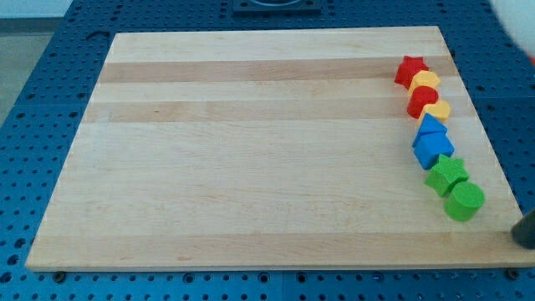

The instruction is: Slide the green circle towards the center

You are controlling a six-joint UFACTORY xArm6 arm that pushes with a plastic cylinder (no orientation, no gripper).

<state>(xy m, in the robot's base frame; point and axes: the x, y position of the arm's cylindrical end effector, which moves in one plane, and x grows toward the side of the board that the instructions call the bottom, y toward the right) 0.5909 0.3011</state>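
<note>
Green circle, a round green plastic block (464,201), sits at the bottom of a line of blocks near the 4 o'clock edge of the pale wooden bench (251,150), far from the bench's middle. No containers show; the bench alone carries everything, over a blue perforated base (50,84). Eight blocks stand in one line running from 2 o'clock down to 4 o'clock, each touching or just beside the next. Two are blue: a blue cube-like block (432,148) with a smaller blue block (430,125) at its 12 o'clock. Two are green: the circle and a green star-shaped block (446,174). Two are red: a red star-shaped block (410,70) and a red rounded block (422,100). Two are yellow: one (425,80) between the reds, one (436,110) just below.

My tip, the end effector (526,230), shows as a dark blurred shape at the circle's 4 o'clock, apart from it and grasping nothing.
</note>
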